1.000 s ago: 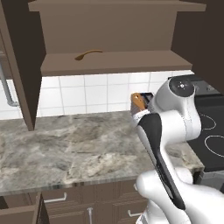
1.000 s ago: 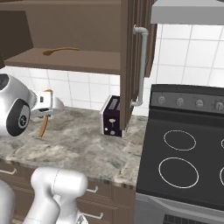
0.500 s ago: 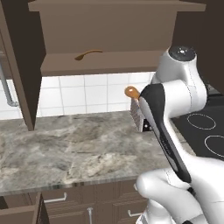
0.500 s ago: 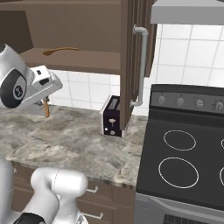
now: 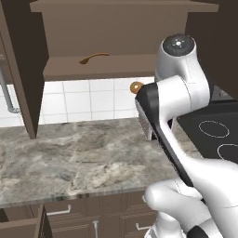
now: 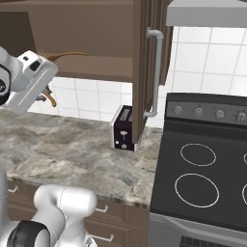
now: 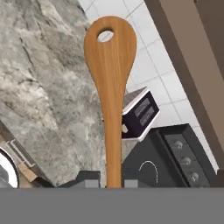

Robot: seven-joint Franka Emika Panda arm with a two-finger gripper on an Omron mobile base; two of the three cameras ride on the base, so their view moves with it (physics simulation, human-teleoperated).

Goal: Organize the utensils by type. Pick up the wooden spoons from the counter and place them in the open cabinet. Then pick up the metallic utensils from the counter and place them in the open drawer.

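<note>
One wooden spoon (image 5: 94, 57) already lies on the open cabinet's shelf (image 5: 111, 69). A second wooden spoon (image 7: 110, 83), clamped by its handle in the gripper (image 7: 110, 180), points toward 12 o'clock in the hand view, raised above the counter (image 5: 69, 155). Lift the spoon clear over the shelf edge before letting go.

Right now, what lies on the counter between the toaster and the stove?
Nothing. In the right base view the toaster stands by the cabinet door, and the counter between it and the stove is bare stone.
</note>
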